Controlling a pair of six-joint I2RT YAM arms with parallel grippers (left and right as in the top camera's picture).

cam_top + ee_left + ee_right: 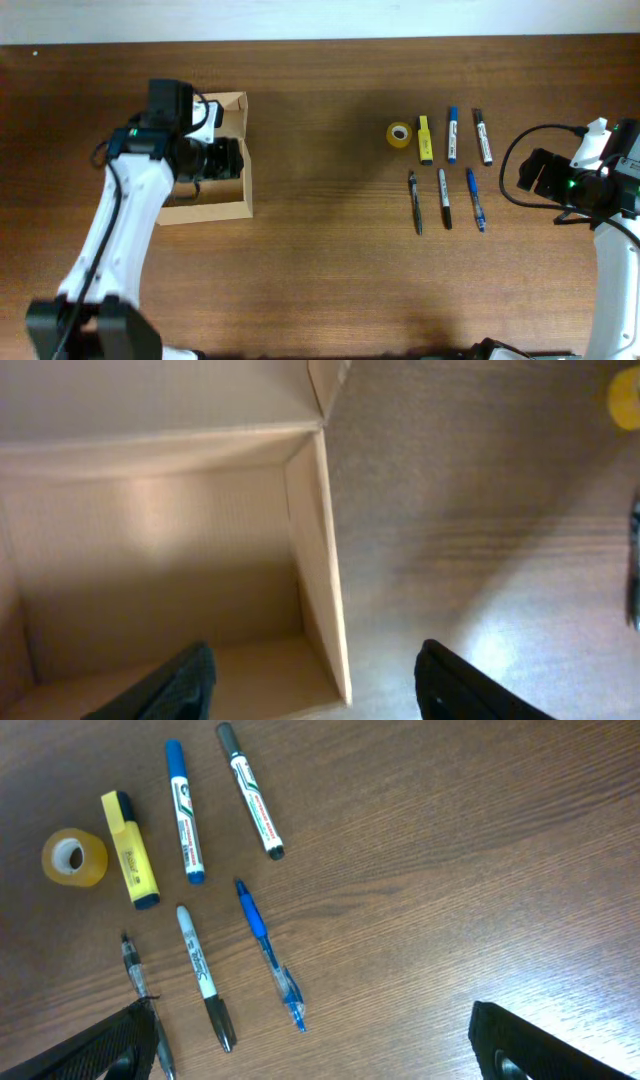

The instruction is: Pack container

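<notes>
container: the tan cardboard box [215, 208] sits open at the left side of the desk [320, 290], right under the left arm, and it looks empty inside so far
left pincer: [315, 660] jaws apart and straddling the box's right wall, one finger inside and one outside; neither seems to touch the card yet, and it's holding nothing
right pincer: [320, 1040] spread wide and empty, hovering off to the right of the pens
count, box: one
count, tape: one yellow tape roll [73, 858], lying flat
count, highlighter: one yellow highlighter [128, 850]
count, fat markers: two, a blue-capped marker [183, 810] and a dark-capped marker [250, 790]
count, thin ones: three in the lower row, a dark pen [140, 980], a fine black marker [203, 975] and a blue pen [265, 955]
total loose stuff: seven, all well apart from the box
risk 1: imo that box is light, so a pinch on one thin wall could tip it, drag it or crease the card
risk 2: the pens lie near each other, so wide fingers coming down on one could knock its neighbour, and round barrels will roll
risk 3: the lid flap behind could fold over the opening if the box gets jolted
</notes>
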